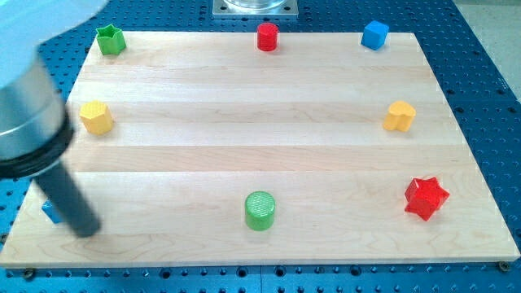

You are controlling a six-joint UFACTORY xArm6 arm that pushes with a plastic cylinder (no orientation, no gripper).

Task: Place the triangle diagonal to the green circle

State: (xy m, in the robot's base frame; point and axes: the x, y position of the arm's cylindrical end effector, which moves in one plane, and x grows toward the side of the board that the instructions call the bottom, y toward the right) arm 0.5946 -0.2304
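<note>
- Camera view — the green circle (260, 210) stands near the worktop's (260, 155) bottom edge, midway across.
- My tip (88, 230) — a plain rod, no tool to clench or release — rests far to the circle's left, at about the same height.
- A blue block (51, 212), perhaps the triangle, peeks out beside the rod, mostly hidden.
- Right of the circle lies a red star (426, 198).

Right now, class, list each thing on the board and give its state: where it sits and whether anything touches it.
green circle: upright, bottom centre, untouched.
red star: flat, bottom right, alone.
red cylinder: upright, top centre.
blue cube: top right.
green star: top left.
yellow block: left edge.
yellow heart-like block: right edge.
blue block: bottom left, mostly hidden behind rod; shape unclear.
my tip: beside blue block; contact cannot be told.
</note>
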